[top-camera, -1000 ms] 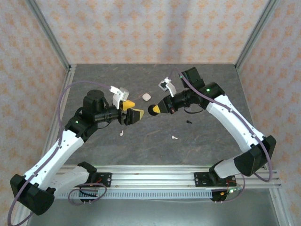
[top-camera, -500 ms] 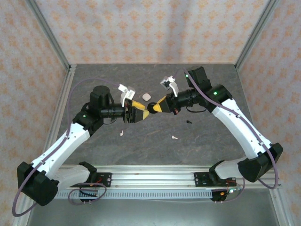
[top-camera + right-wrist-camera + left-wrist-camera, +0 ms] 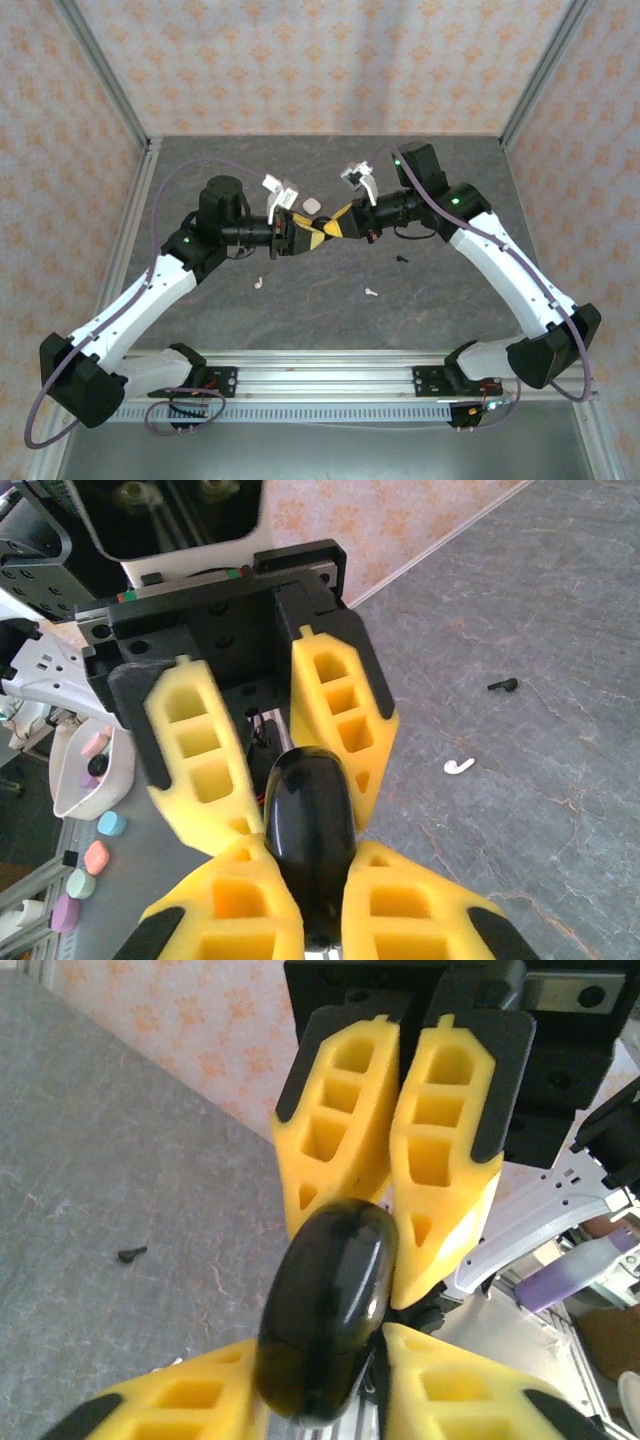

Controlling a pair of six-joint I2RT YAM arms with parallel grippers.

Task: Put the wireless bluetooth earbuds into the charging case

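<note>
Above the middle of the grey table (image 3: 450, 190) my two grippers meet tip to tip around a glossy black disc (image 3: 330, 1310) (image 3: 310, 820). My left gripper (image 3: 298, 237) (image 3: 325, 1360) is closing on one end of the disc. The right gripper (image 3: 328, 230) (image 3: 310, 875) is shut on the other end. The charging case (image 3: 312, 204), a small white pebble, lies on the table just behind the fingertips. One white earbud (image 3: 258, 282) lies below the left gripper. The other earbud (image 3: 371, 292) (image 3: 459, 766) lies below the right one.
A tiny black piece (image 3: 401, 258) (image 3: 131, 1254) (image 3: 502, 685) lies on the table under the right forearm. Patterned walls and metal posts close in the back and sides. The aluminium rail (image 3: 330, 375) with both arm bases runs along the near edge.
The left arm has moved right and up to the right gripper, and its fingers are closing in from wide open onto the black disc. The right gripper has risen slightly and stayed shut.
</note>
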